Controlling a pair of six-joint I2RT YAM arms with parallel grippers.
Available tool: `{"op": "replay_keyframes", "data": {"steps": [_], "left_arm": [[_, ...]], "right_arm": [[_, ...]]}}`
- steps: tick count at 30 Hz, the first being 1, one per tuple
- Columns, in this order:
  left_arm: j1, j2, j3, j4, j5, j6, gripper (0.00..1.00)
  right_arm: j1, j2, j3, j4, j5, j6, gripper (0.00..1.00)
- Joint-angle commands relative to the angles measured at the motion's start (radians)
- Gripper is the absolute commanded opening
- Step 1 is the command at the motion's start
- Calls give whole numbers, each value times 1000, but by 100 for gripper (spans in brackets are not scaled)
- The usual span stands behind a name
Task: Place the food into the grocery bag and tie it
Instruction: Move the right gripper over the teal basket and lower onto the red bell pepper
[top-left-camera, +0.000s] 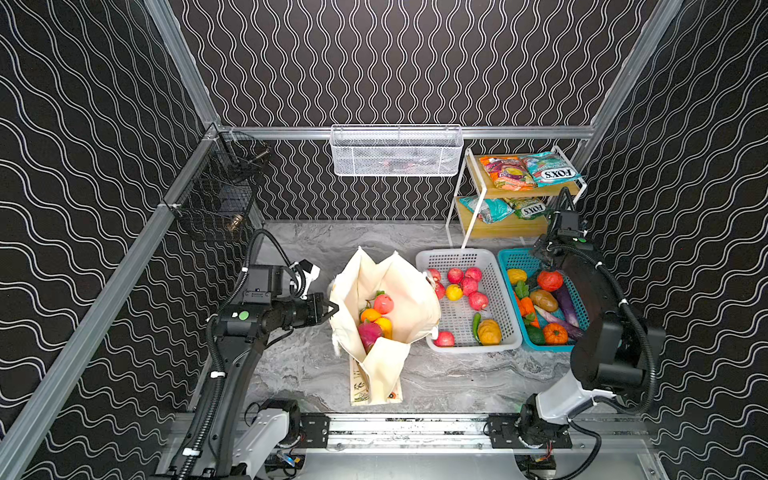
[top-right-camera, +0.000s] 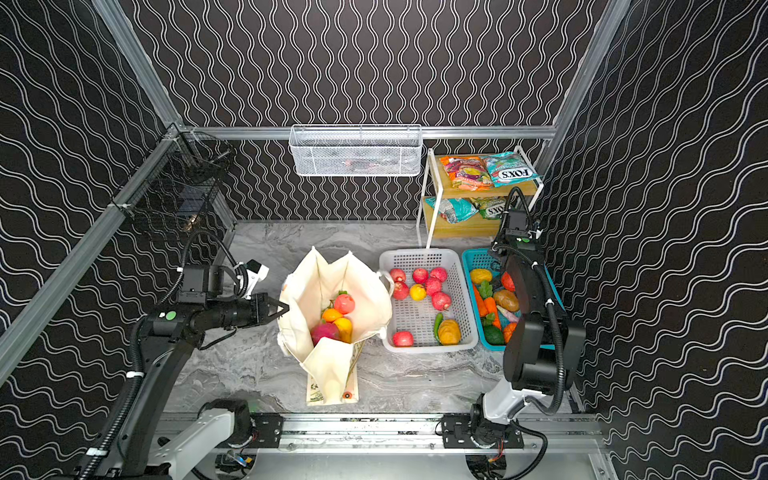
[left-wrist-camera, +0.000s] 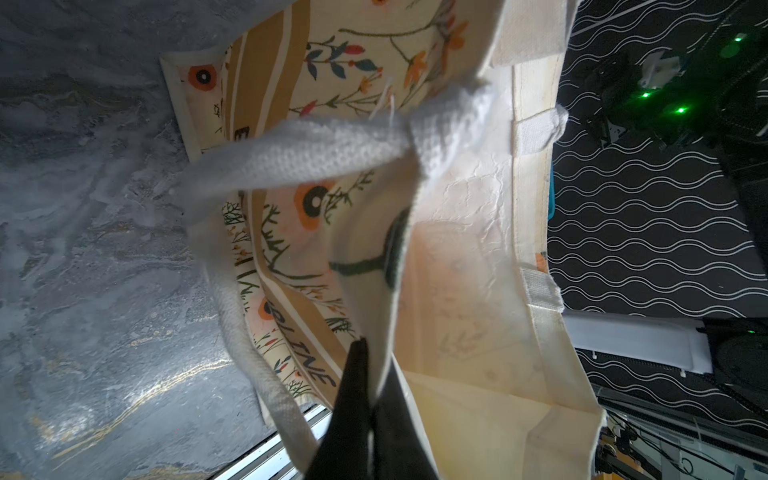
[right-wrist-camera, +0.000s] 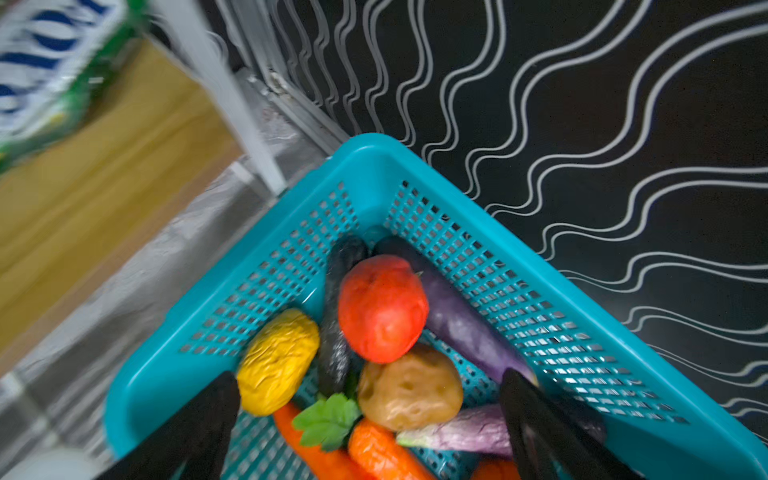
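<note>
Walls (top-left-camera: 415, 62): black, white wavy lines. Tabletop (top-left-camera: 457, 382): grey, marbled. Two-tier wooden shelf (top-left-camera: 511, 230) (white frame) stood rear right. White mesh basket (top-left-camera: 397, 153) hung from aluminium rail (top-left-camera: 519, 132).

We read "FOX'S" on teal pkt (top-left-camera: 550, 168) beyond right jaws; "…LINE" on grocery bag (left-wrist-camera: 469, 257), tan stripe (left-wrist-camera: 305, 357), nr left jaws.

**Desk surface: four items standing**

Grey marbled desk (top-left-camera: 457, 382), seen in both top views. The grocery bag (top-left-camera: 415, 299) stands open near the middle, with a printed panel flat on the surface. Just beside it on the right is a white basket (top-left-camera: 473, 348). A teal basket (top-left-camera: 509, 254) sits alongside that, by the right wall. Behind both baskets stands a white-framed rack (top-left-camera: 503, 228) with two wooden shelves, and snack packets (top-left-camera: 548, 168) lie on each.
</note>
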Motion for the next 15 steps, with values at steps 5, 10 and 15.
{"op": "replay_keyframes", "data": {"steps": [5,10,15], "left_arm": [[-2,23,-15,2,70,39,0],[0,35,-27,1,68,37,0],[-1,52,-26,-7,62,33,0]], "right_arm": [[-78,73,20,68,-14,-39,99],[-114,132,31,85,-72,-28,99],[-131,186,49,89,-125,-15,99]]}}
